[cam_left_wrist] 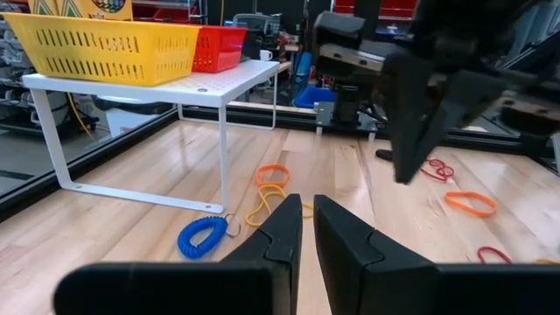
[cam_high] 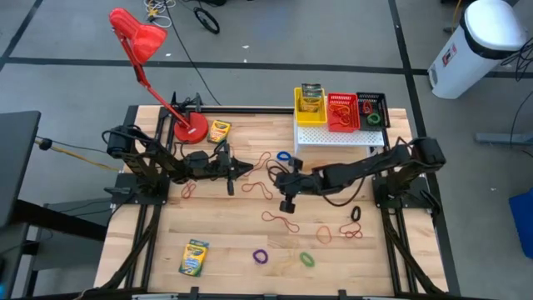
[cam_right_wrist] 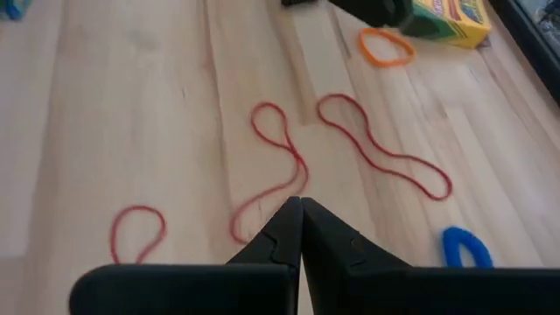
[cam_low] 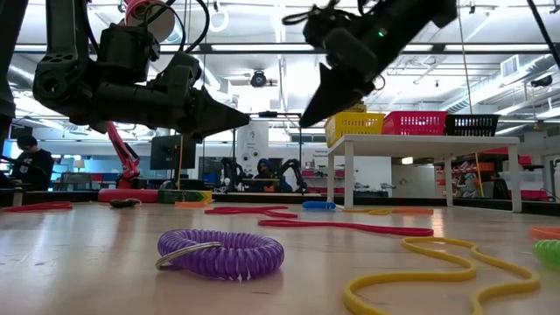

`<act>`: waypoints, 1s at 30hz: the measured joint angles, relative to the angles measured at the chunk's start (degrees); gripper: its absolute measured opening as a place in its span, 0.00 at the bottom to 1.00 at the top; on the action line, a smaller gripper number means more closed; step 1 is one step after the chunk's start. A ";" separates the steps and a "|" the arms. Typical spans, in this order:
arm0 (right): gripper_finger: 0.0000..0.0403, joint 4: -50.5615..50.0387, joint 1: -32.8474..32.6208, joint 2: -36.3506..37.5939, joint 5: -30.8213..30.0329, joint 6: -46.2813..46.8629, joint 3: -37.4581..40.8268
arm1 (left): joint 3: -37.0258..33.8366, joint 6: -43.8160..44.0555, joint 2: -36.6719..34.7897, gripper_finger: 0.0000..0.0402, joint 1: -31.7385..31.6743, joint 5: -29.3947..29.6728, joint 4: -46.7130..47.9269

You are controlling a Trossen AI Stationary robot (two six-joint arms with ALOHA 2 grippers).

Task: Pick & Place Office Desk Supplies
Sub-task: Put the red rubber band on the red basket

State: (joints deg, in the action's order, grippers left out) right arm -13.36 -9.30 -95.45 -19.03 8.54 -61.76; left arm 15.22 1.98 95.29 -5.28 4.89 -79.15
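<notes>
I see both arms reaching toward the table centre, tips facing each other, raised off the wood. Left gripper [cam_left_wrist: 304, 229]: fingers nearly together, a narrow gap, nothing between them. Right gripper [cam_right_wrist: 296, 219]: fingers pressed together, empty, hovering over a red rubber-band loop [cam_right_wrist: 273, 166].

Yellow basket [cam_high: 309, 107], red basket [cam_high: 342, 112] and black basket [cam_high: 372, 109] sit in a row on the white riser [cam_high: 341, 136] at the far edge. One crayon box [cam_high: 219, 130] lies beside the red lamp base [cam_high: 190, 127]; another crayon box [cam_high: 193, 257] lies near the front edge. Purple coil [cam_low: 220, 252] rests close to the low camera.
</notes>
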 joint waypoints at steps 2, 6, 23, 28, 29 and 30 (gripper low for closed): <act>0.04 -0.53 -0.44 -0.89 -0.04 0.54 -1.48 | 0.00 -0.01 0.00 0.09 0.00 0.01 0.06; 0.04 -0.36 -1.58 -0.96 -0.37 2.26 -2.05 | 0.00 0.00 0.00 0.09 0.00 0.01 0.09; 0.38 -2.70 -4.00 -3.26 -0.35 21.49 -4.72 | 0.00 -0.02 0.00 0.09 0.00 0.00 0.09; 0.39 -2.37 -5.38 -5.36 -2.03 26.84 -5.51 | 0.00 -0.01 0.00 0.09 0.00 0.04 0.15; 0.39 -1.96 -5.42 -6.19 -2.00 28.71 -5.55 | 0.00 0.00 0.00 0.09 0.01 0.02 0.01; 0.39 -2.17 -5.42 -7.31 -1.93 30.26 -5.48 | 0.00 0.00 0.00 0.09 0.02 0.02 -0.20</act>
State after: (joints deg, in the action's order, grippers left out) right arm -15.53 -14.72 -102.76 -20.96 38.80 -67.24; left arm 15.22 1.98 95.28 -5.26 4.91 -79.35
